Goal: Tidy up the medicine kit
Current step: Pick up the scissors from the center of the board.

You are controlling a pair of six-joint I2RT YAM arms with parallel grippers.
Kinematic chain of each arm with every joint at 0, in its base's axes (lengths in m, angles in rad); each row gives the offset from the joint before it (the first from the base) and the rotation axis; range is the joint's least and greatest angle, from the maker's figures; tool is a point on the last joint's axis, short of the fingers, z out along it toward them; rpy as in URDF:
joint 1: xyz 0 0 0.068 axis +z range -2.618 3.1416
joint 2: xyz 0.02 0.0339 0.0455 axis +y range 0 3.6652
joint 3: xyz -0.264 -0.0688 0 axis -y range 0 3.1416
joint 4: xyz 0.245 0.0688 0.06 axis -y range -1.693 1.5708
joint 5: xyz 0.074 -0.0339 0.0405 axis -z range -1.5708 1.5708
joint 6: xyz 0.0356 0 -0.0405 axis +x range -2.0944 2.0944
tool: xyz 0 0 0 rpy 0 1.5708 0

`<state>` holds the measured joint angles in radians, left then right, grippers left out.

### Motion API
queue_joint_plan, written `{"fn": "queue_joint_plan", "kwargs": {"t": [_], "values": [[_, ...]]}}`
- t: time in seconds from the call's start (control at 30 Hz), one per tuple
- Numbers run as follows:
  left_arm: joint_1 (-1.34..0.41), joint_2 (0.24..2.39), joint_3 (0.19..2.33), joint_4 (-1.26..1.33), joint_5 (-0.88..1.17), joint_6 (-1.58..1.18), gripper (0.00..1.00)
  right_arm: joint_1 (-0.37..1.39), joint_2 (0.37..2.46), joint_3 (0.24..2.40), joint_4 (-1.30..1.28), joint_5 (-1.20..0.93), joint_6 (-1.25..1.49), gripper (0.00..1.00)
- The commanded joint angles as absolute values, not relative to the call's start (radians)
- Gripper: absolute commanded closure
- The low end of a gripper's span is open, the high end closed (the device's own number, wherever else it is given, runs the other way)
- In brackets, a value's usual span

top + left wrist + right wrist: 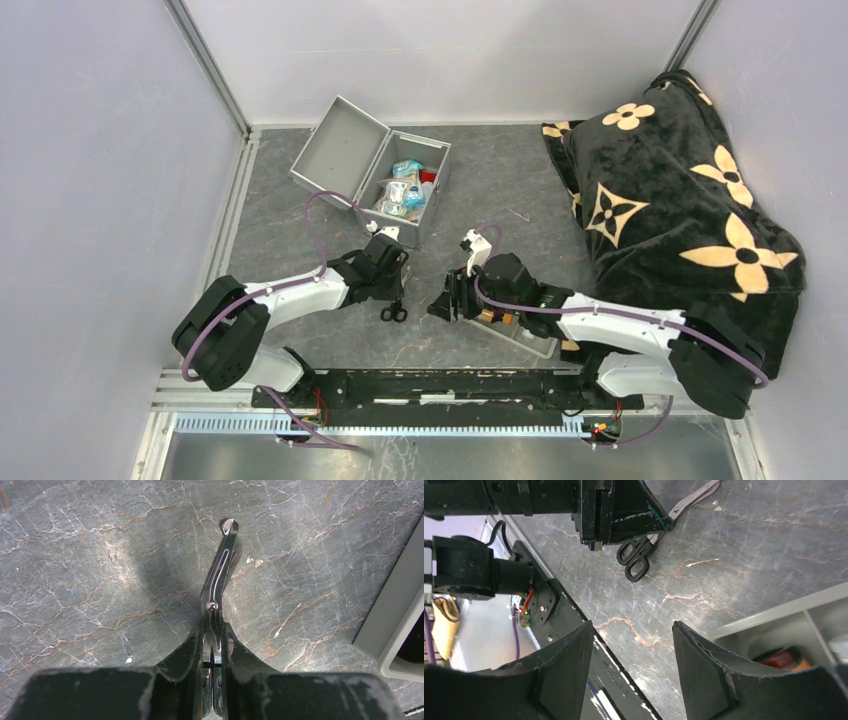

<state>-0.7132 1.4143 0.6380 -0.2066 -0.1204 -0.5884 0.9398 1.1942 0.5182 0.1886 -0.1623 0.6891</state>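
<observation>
Medicine kit (340,152) sits open, part-filled with packets (408,188), on the desk (500,180) beyond both claws, while the left claw (214,635) is clamped on scissors (220,575) not yet packed and the right claw (633,627) gapes empty by a grey tray (774,615).

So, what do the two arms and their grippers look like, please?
Both arms have white shells between bulky black joints. A thin purple cable loops off the left arm; another lies along the right arm. The left gripper and the right gripper each have matte black, wedge-shaped fingers with scuffed, whitish edges.
</observation>
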Motion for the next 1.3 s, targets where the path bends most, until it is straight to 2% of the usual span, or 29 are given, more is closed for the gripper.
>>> {"fn": "queue_joint_plan", "kwargs": {"t": [0.0,0.27,0.67,0.93,1.27], "values": [[-0.700,1.431,0.597,-0.313,-0.138,-0.608,0.96,0.985,1.254,0.543,0.337,-0.051,0.881,0.36],[-0.699,1.436,0.602,-0.312,-0.138,-0.606,0.96,1.037,1.437,0.557,0.414,0.044,1.092,0.35],[-0.698,1.437,0.604,-0.315,-0.141,-0.605,0.96,1.052,1.656,0.619,0.519,-0.010,1.158,0.38],[-0.698,1.440,0.604,-0.315,-0.138,-0.604,0.97,1.058,1.720,0.605,0.617,-0.084,1.216,0.49],[-0.698,1.439,0.604,-0.316,-0.139,-0.604,0.97,1.060,1.795,0.604,0.688,-0.105,1.262,0.54]]}}
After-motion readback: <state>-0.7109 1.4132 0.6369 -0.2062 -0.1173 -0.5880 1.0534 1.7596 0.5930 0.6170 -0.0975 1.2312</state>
